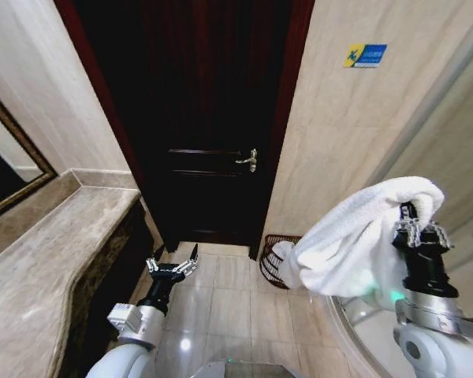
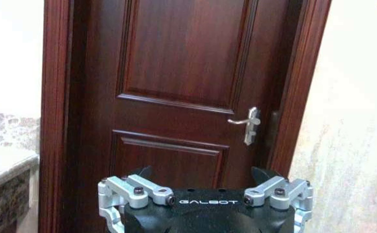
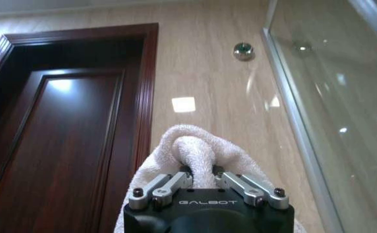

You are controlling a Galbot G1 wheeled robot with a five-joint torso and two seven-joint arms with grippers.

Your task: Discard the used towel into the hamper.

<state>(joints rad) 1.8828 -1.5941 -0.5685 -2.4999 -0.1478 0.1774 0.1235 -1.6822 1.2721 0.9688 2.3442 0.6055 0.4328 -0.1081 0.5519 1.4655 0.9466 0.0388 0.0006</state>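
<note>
A white towel [image 1: 355, 236] hangs in a thick fold from my right gripper [image 1: 411, 214], which is shut on the towel's upper edge at the right of the head view. The right wrist view shows the towel [image 3: 191, 148] pinched between the fingers [image 3: 169, 187]. The hamper [image 1: 273, 260], a dark reddish-brown slatted basket, stands on the floor by the wall right of the door, partly hidden behind the towel's lower end. My left gripper [image 1: 173, 264] is held open and empty well above the floor, pointing at the door.
A dark wooden door [image 1: 209, 118] with a metal handle [image 1: 248, 161] is shut straight ahead. A marble counter [image 1: 47, 260] runs along the left under a framed mirror [image 1: 4, 169]. A curved glass shower wall [image 1: 457, 118] stands at the right.
</note>
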